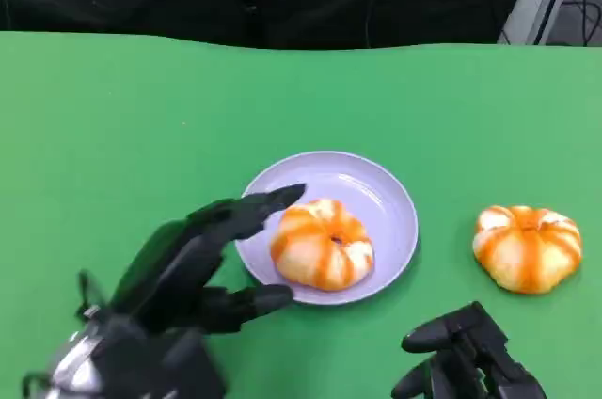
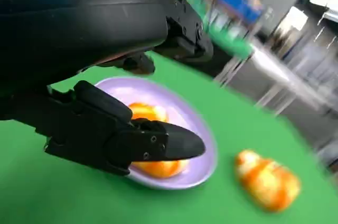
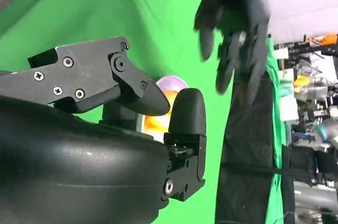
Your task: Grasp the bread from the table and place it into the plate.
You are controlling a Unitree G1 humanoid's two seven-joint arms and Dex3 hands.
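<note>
- On the green worktop (image 1: 113, 135), seen from the head camera, we find a lilac plate (image 1: 381, 194) near the middle with one orange-striped bread (image 1: 322, 243) lying in it, about in its middle.
- A second bread (image 1: 527, 247) sits on the bare worktop, well apart to the right of the plate.
- Our left hand (image 1: 193, 272) hovers at the plate's left edge, its fingers (image 1: 268, 201) spread wide near the bread in the plate and holding nothing.
- Our right hand (image 1: 466, 357) rests low at the near right, in front of the second bread, fingers curled loosely and holding nothing.
- From the left wrist camera, we see our fingers (image 2: 169, 142) parted over the plate (image 2: 203, 152); the bread (image 2: 150, 114) lies partly hidden behind the lower ones, untouched, and the other bread (image 2: 268, 180) is blurred beyond.
- From the right wrist camera, our fingers (image 3: 142, 94) stand apart and empty, with the plate (image 3: 171, 82) and its bread (image 3: 158, 121) partly hidden behind them.
</note>
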